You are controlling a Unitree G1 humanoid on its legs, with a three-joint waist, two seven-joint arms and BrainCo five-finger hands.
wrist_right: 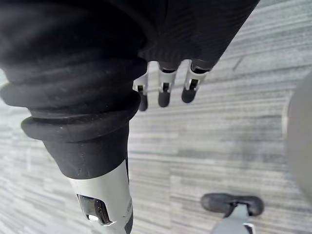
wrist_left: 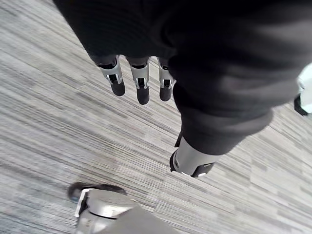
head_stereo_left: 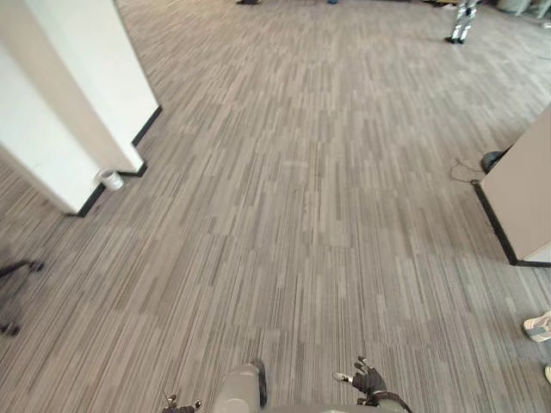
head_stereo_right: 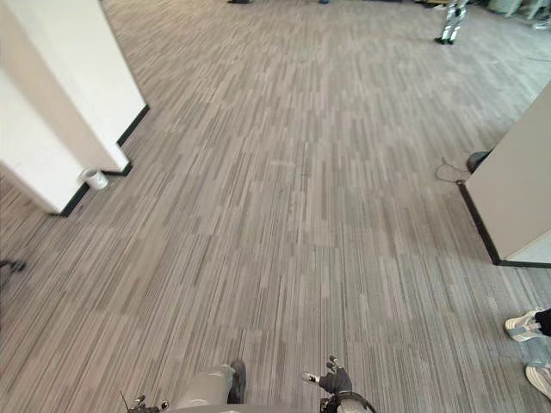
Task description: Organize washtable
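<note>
Left eye view looks down on striped grey carpet. A white wall stands on the left with a small white cup at its foot, a beige panel on the right, and a person's shoe near that side's lower edge.

I cannot tell from here where the washtable stands, so neither its direction from the fingers nor its long axis can be judged.

In its wrist view the left hand hangs over the carpet, fingers straight, side by side with small gaps, holding nothing. The right hand hangs the same way, fingers relaxed and empty.

Both hands hang low at the robot's sides, so neither looks nearer to any work. My judgement is that the robot must find and face the washtable before either hand reaches.
</note>
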